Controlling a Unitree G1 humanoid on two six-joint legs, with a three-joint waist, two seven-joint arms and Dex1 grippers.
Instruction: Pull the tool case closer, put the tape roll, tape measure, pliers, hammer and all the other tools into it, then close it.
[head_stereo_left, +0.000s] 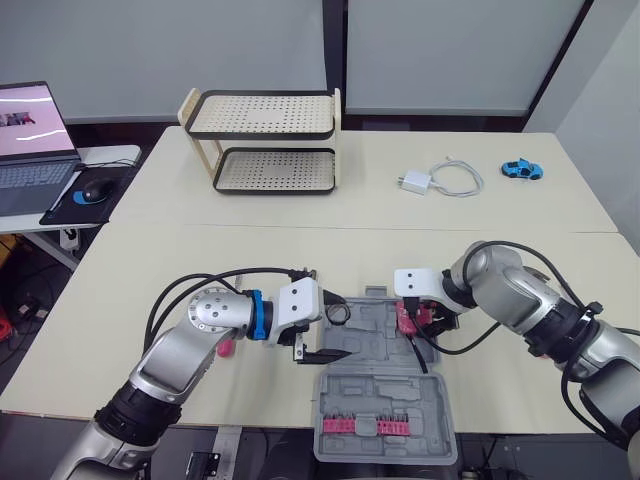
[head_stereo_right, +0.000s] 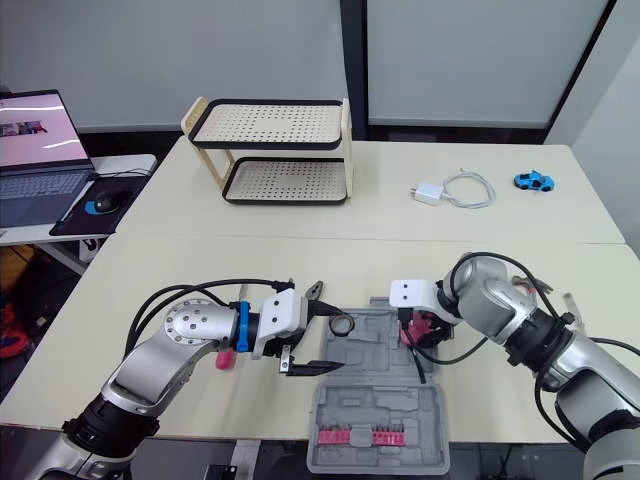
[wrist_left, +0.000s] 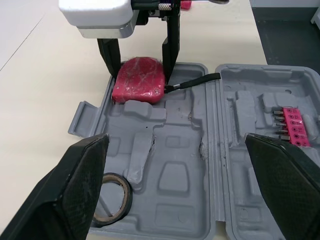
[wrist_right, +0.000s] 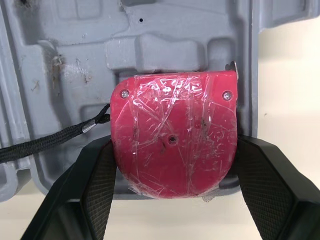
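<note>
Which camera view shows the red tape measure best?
The right wrist view: the tape measure sits large between the fingers of the right gripper, at the tool case. The left wrist view shows it smaller; the eye views show a pink sliver under the gripper.

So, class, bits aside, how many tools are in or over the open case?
2: the tape roll in a case corner by the left tool, and the tape measure gripped by the right tool at its opposite side. Others may be hidden.
</note>
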